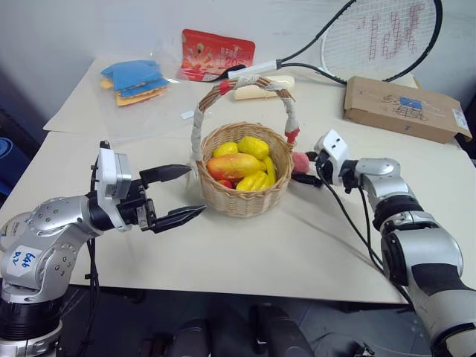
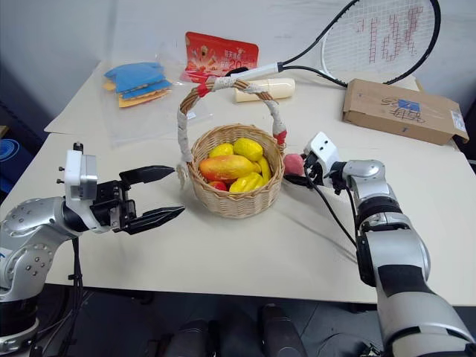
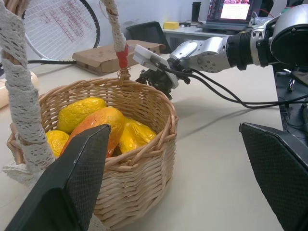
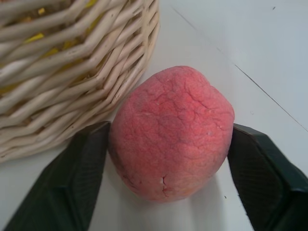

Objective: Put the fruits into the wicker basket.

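Head camera: the wicker basket (image 1: pixel 245 178) is sitting mid-table with yellow fruits and an orange mango (image 1: pixel 233 165) inside, and the left gripper (image 1: pixel 181 195) is hanging just beside it, fingers spread wide, holding nothing.

Left wrist: same basket is sitting close between those parted fingers.

Right wrist: the right gripper (image 4: pixel 168 159) is pinching the pink peach (image 4: pixel 172 132) on the table, right beside the basket wall, both fingers touching its sides.

An office or lab workspace. Beyond the pale table (image 1: pixel 245 253), a black chair (image 3: pixel 149 32) faces a far desk (image 3: pixel 192 31). An open laptop (image 3: pixel 231 12) glows there.
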Robot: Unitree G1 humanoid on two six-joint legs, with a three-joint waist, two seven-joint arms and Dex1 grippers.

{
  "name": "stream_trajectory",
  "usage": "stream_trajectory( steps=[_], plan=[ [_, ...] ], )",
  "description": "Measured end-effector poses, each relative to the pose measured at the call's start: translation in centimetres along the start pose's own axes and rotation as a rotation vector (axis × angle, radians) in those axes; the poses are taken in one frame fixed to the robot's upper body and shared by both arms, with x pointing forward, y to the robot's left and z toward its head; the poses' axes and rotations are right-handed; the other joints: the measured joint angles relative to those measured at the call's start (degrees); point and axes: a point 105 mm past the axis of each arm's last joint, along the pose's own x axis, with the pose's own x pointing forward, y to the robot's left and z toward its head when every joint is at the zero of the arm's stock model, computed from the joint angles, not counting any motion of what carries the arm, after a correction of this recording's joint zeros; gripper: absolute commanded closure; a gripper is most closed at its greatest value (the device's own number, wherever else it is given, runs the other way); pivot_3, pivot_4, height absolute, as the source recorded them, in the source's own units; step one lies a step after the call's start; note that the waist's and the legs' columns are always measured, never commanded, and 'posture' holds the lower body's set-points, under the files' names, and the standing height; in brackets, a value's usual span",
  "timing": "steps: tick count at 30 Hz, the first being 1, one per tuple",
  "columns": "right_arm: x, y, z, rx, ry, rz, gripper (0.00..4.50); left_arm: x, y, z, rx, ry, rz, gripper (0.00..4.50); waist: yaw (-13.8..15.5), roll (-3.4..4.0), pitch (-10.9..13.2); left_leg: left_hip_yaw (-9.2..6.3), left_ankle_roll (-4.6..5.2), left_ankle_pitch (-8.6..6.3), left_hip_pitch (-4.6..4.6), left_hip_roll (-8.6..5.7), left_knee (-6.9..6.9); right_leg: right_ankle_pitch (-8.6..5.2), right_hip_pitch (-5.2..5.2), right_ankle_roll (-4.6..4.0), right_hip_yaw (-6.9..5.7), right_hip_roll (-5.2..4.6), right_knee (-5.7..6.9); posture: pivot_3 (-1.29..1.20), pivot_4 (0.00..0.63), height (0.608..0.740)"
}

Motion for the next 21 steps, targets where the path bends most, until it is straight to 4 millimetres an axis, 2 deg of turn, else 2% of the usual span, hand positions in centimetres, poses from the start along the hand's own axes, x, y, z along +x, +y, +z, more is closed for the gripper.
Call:
stream_trajectory(
  steps=[1,3,7,8,11,13,15,18,21],
  plan=[
    [-0.2,-0.1,0.1,0.002,-0.004,-0.001,1.94,0.0,0.0,0.0,-0.001,0.001,0.0,0.0,0.02,0.0,0.0,0.0,0.0,0.0,0.0,0.0,0.0,0.0,0.0,0.0,0.0,0.0,0.0,0.0,0.15,0.74],
    [-0.9,-0.6,0.3,0.009,-0.022,-0.006,1.94,-0.1,-0.1,-0.2,-0.006,0.005,0.001,0.0,0.06,0.01,0.0,0.01,0.01,0.0,0.0,-0.01,0.0,0.0,0.0,0.0,0.01,0.0,0.0,0.0,0.15,0.74],
    [-4.0,-2.2,1.1,0.006,-0.092,-0.034,1.94,-0.6,-0.1,-0.4,-0.009,0.007,0.014,0.0,0.18,0.01,0.0,0.01,0.04,-0.03,-0.01,0.0,-0.03,0.0,0.0,0.0,0.01,0.0,-0.04,0.0,0.15,0.74],
    [-5.3,-2.3,1.3,-0.019,-0.106,-0.02,1.94,-0.9,0.0,-0.4,-0.005,0.005,0.028,0.0,0.29,0.01,0.01,0.01,0.09,-0.05,-0.01,0.0,-0.04,0.0,0.0,0.0,0.01,0.0,-0.06,0.0,0.15,0.74],
    [-7.7,-2.0,2.1,-0.046,-0.155,0.037,1.94,-1.7,0.1,-0.3,0.004,0.002,0.06,0.0,0.34,0.01,0.01,0.01,0.11,-0.07,0.0,0.0,-0.04,0.0,0.01,0.01,0.01,0.0,-0.04,0.0,0.15,0.74],
    [-8.7,-1.1,3.2,-0.054,-0.2,0.092,1.94,-1.9,0.0,-0.3,0.011,0.001,0.064,0.0,0.1,0.02,0.01,0.02,0.1,-0.08,0.05,0.04,-0.06,0.0,0.01,0.01,0.04,0.01,-0.01,0.0,0.15,0.74],
    [-9.4,0.9,4.6,-0.063,-0.24,0.159,1.94,-2.0,-0.2,-0.2,0.013,-0.004,0.061,0.0,0.11,0.03,0.01,0.03,0.06,-0.08,0.1,0.09,-0.11,0.0,0.01,0.01,0.05,0.06,0.02,0.0,0.15,0.74],
    [-8.9,4.2,6.5,-0.058,-0.293,0.25,1.94,-1.9,-0.2,-0.3,0.011,-0.01,0.065,0.0,0.02,0.03,0.02,0.04,-0.02,-0.1,0.16,0.13,-0.12,0.0,0.01,0.01,0.11,0.15,0.1,0.0,0.15,0.74],
    [-7.8,8.1,9.6,-0.052,-0.395,0.329,1.94,-1.8,-0.4,-0.4,0.008,-0.019,0.064,0.0,0.06,0.03,0.02,0.03,-0.05,-0.12,0.17,0.13,-0.12,0.0,0.01,0.01,0.13,0.15,0.12,0.0,0.15,0.74]
  ],
)
